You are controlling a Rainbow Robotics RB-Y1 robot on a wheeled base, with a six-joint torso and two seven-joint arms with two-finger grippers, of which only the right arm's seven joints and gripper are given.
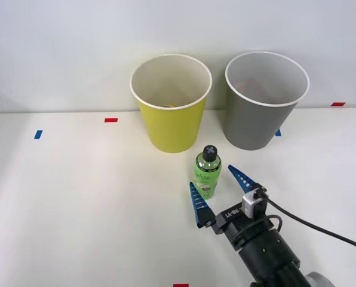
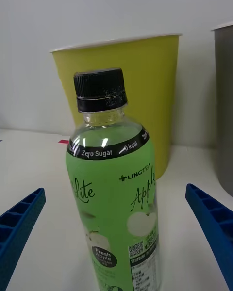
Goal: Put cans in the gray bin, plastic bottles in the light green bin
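Bottle [image 1: 207, 173]: upright on the table [image 1: 76, 203], near side of the lime bin [image 1: 171, 101], black cap on.
Gray bin [image 1: 265, 98]: right of the lime bin, far side.
Right gripper [image 1: 221, 190]: jaws wide apart, one finger each side of the bottle, neither touching it, holding nothing.

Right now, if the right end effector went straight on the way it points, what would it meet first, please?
The green plastic bottle, standing upright between the open right end effector's fingers. Beyond it in the same line stands the light green bin, though the gap between them is hard to judge.
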